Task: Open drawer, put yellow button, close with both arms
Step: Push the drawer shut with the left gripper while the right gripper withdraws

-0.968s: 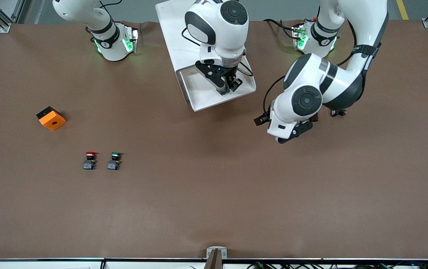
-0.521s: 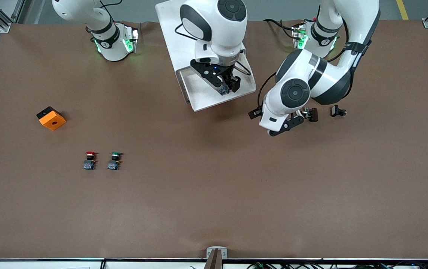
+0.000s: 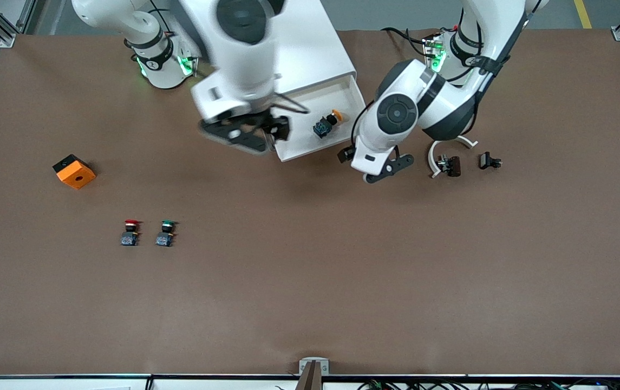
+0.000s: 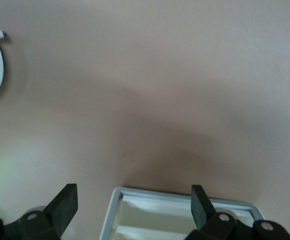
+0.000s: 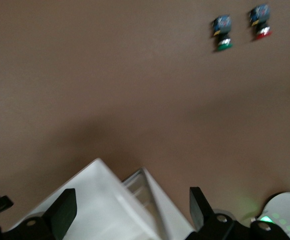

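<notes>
Yellow button (image 3: 327,122) lay in the open drawer (image 3: 342,105); right gripper (image 3: 250,131) and left gripper (image 3: 380,167) hung empty, jaws spread; closing remained.

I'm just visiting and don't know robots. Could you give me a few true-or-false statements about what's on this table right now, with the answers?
1. The yellow button lies in the open drawer. True.
2. The right hand is gripping the yellow button. False: its fingers are open and empty, over the drawer's corner.
3. The red button and the green button sit side by side on the table. True.
4. The left hand holds the orange block. False: it is open and empty, over bare table beside the drawer; the block lies toward the right arm's end.
</notes>
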`<state>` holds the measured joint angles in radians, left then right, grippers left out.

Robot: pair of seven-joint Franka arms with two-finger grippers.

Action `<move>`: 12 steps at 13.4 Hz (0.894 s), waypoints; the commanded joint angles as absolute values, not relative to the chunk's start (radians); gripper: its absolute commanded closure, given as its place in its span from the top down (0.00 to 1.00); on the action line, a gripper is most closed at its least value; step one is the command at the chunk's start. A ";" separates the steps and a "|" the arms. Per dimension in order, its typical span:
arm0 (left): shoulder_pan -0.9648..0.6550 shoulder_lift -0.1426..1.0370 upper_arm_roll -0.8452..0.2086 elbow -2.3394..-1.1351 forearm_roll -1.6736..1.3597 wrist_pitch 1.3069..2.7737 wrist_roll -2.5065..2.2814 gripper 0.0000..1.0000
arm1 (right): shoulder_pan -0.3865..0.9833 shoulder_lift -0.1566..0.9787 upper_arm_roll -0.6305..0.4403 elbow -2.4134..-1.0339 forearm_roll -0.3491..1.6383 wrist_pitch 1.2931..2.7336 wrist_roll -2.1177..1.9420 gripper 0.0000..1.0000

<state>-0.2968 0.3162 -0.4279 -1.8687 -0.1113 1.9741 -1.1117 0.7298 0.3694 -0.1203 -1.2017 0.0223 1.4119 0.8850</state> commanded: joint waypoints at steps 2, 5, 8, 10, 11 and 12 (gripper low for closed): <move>-0.290 0.282 -0.495 -1.914 -0.106 1.991 -1.173 1.00 | 0.525 0.282 -0.100 -1.210 0.034 1.330 0.545 1.00; -0.290 0.282 -0.560 -1.931 -0.117 1.990 -1.216 1.00 | 0.360 0.262 -0.101 -1.212 0.032 1.253 0.274 1.00; -0.290 0.282 -0.612 -1.945 -0.143 1.991 -1.242 1.00 | 0.208 0.252 -0.101 -1.213 0.031 1.230 0.117 1.00; -0.290 0.282 -0.632 -1.947 -0.179 1.990 -1.262 1.00 | 0.144 0.252 -0.101 -1.213 0.031 1.218 0.095 1.00; -0.291 0.287 -0.641 -1.947 -0.193 1.990 -1.276 1.00 | 0.118 0.252 -0.098 -1.213 0.031 1.216 0.095 1.00; -0.291 0.293 -0.644 -1.947 -0.210 1.990 -1.281 1.00 | 0.111 0.253 -0.098 -1.216 0.023 1.218 0.094 1.00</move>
<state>-0.2974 0.3139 -0.6244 -1.9246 -0.1623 1.9747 -1.2563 0.1364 0.2694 -0.1247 -1.2001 0.0252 1.2245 0.0913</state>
